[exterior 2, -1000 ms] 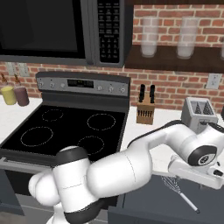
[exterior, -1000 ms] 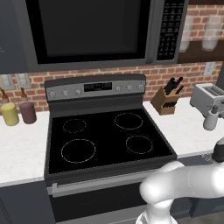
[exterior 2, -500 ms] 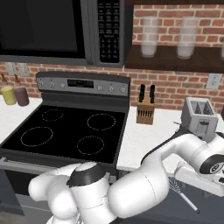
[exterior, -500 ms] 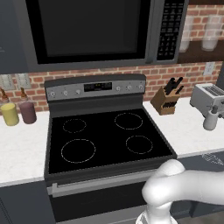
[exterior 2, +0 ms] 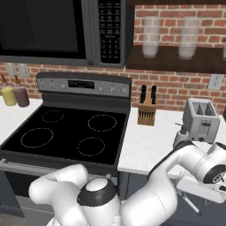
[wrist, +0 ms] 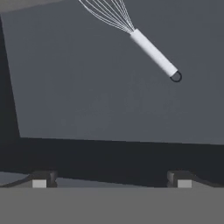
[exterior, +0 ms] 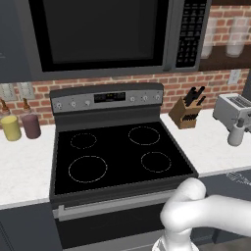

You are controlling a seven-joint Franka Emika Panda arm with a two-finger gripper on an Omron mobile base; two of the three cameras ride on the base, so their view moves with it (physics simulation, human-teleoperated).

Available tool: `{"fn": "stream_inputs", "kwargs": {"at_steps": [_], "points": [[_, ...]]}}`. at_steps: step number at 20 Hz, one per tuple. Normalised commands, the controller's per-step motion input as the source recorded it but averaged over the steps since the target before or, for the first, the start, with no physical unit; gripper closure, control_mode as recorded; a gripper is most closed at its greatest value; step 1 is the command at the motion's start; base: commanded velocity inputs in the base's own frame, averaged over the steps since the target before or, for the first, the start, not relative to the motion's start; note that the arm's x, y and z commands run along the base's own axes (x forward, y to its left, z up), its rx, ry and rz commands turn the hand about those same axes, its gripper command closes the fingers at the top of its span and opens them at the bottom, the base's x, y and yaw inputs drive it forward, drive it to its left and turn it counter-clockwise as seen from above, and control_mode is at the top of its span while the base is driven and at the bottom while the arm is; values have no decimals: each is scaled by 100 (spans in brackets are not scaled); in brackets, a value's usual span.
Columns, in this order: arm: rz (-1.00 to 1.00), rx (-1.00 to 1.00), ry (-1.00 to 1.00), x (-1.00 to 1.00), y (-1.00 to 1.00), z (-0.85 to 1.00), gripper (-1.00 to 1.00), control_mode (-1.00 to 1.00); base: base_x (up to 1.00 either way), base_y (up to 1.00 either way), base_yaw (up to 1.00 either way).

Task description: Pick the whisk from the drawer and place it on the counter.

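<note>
The drawer stands open and the whisk lies loose on its grey floor, so only the opening is done. The gripper hangs above the drawer with its jaws spread wide and nothing between them. The whisk lies ahead of the fingertips and a little to one side, well apart from them, with its handle ring nearest. By my judgement the descent, the grasp, the lift and the setting down on the white table all remain.

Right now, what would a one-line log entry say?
gripper: open, above drawer | slim silver wire whisk: lying in dark grey drawer, ungrasped | white speckled counter: no whisk
</note>
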Motion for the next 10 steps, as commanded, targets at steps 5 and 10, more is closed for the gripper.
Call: {"fn": "stream_inputs", "kwargs": {"at_steps": [5, 10], "points": [[14, -7, 0, 0, 21, -43, -100, -100, 0, 0, 0], [9, -3, 0, 0, 29, -51, -100, -100, 0, 0, 0]]}}
